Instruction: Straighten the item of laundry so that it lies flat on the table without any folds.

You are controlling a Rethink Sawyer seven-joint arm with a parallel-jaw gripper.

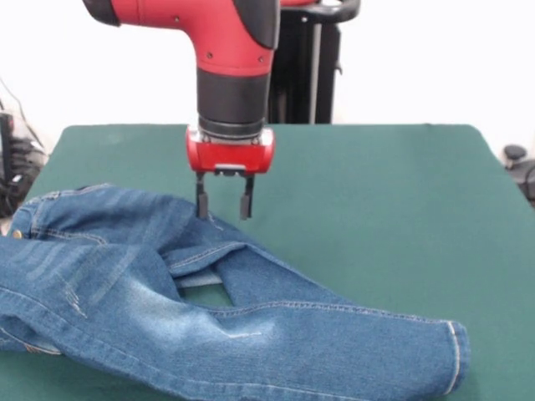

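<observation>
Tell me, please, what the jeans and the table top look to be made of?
The jeans look like blue denim: a woven, matte cloth with faded pale patches and orange-tan stitching along the seams and the leg hem. It lies in soft folds, so it seems fairly supple. The table has a plain dark green top with no shine, probably felt or a similar fabric covering, though the weave is too fine to tell.

jeans (167, 317): left and bottom parts cut by frame edges | table (376, 184): near edge out of frame
</observation>
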